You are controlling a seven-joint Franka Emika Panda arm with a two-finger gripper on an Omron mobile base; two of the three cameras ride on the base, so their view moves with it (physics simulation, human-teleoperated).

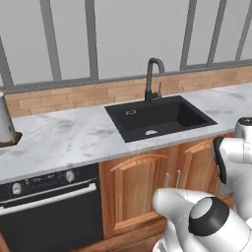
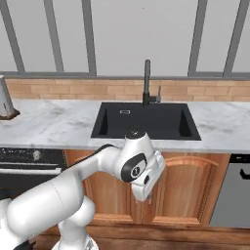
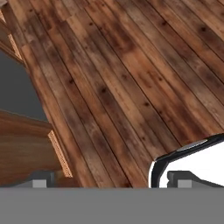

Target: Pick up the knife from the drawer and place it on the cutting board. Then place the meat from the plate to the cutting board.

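The knife, the drawer, the cutting board, the meat and the plate are all out of view. My gripper (image 2: 148, 194) hangs low in front of the cabinet doors under the sink, pointing down at the floor. In the hand view its two fingertips (image 3: 42, 179) stand far apart at the bottom edge, open, with nothing between them. Below them lies mostly brown plank floor (image 3: 131, 87).
A black sink (image 1: 160, 117) with a dark faucet (image 1: 153, 78) is set in the marble counter (image 1: 64, 138). A black oven (image 1: 49, 209) stands to the left of the wooden cabinet doors (image 1: 135, 189). A grey metal cylinder (image 1: 5, 123) stands at the counter's far left.
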